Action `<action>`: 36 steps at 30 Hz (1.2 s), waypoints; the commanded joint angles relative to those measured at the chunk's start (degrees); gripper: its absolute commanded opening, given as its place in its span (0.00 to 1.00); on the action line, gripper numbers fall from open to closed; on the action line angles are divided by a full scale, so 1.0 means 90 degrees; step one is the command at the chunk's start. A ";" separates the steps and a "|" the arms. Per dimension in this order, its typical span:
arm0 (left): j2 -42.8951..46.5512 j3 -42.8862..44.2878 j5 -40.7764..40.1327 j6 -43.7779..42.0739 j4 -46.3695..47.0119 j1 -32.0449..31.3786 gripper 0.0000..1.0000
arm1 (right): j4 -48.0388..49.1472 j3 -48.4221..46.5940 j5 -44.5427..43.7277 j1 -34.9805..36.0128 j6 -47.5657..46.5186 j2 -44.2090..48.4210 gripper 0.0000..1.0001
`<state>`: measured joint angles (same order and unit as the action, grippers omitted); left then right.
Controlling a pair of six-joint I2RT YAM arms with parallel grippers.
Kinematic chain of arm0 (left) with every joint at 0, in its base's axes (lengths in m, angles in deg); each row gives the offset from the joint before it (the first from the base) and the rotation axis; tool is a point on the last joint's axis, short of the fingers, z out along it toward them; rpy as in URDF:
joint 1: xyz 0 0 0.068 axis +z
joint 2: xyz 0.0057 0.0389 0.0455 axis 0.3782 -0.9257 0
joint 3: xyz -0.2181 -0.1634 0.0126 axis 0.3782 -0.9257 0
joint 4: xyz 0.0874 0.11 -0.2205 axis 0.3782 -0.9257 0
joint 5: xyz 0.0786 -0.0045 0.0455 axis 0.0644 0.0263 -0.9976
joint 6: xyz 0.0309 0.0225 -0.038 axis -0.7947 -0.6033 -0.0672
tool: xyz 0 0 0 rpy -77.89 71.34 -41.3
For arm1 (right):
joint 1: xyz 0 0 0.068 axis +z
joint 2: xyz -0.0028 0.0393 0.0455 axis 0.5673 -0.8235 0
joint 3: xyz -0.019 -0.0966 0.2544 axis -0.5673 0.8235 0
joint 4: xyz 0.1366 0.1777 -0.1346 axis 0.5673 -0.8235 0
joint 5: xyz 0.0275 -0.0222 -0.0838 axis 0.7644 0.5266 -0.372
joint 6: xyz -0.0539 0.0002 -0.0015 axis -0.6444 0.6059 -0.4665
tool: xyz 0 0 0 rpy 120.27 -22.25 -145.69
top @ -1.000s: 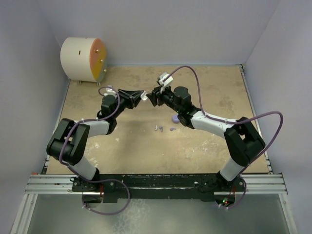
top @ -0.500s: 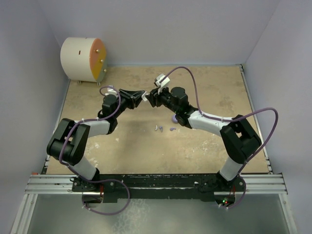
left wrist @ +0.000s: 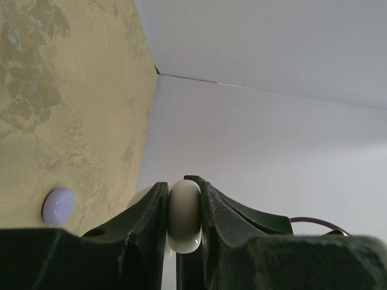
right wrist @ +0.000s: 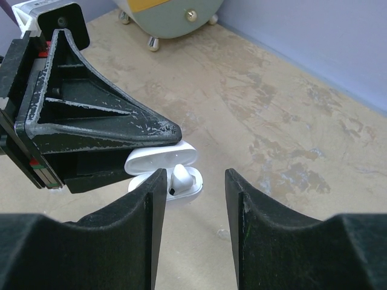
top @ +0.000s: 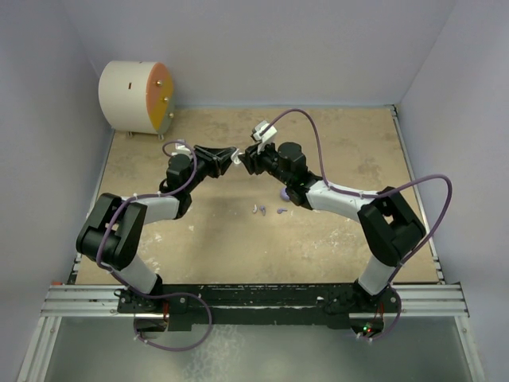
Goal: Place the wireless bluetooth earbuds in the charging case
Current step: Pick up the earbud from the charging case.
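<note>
My left gripper [top: 231,157] is shut on a small white charging case [right wrist: 158,161], squeezing its rounded body [left wrist: 184,216] between both fingers above the table. The case's lid stands open. One white earbud [right wrist: 181,179] sits in the lower half, its top sticking out. My right gripper [right wrist: 193,179] faces the case from the right, open. The earbud lies just past its left fingertip [right wrist: 158,181], and nothing is between the jaws. Two tiny lilac stemmed buds [top: 258,210] [top: 281,211] lie on the table below both grippers.
A small lilac disc [top: 285,193] lies on the tan table under the right arm and also shows as a lilac disc [left wrist: 58,206] in the left wrist view. A big white drum with an orange face [top: 135,97] stands at the back left. Pale walls enclose the table.
The right gripper has closed a little beside the case held by the left gripper. The left arm and the pieces on the table have not moved.
</note>
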<state>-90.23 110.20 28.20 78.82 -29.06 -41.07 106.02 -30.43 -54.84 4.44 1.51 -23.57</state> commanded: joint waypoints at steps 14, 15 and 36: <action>0.0115 0.0281 -0.0027 0.0275 0.0453 -0.0025 0.00 | 0.0395 -0.0227 -0.0122 0.0024 -0.0071 -0.0089 0.34; 0.0121 0.0287 -0.0019 0.0273 0.0453 -0.0027 0.00 | 0.0404 -0.0220 -0.0125 0.0026 -0.0073 -0.0080 0.32; -0.0051 0.0175 -0.0125 0.0409 0.0541 -0.0041 0.00 | 0.0668 0.0008 -0.0087 0.0023 -0.0073 0.0322 0.18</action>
<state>-90.41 110.46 27.79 81.47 -27.99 -41.12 108.67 -30.38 -54.77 4.70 1.51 -23.79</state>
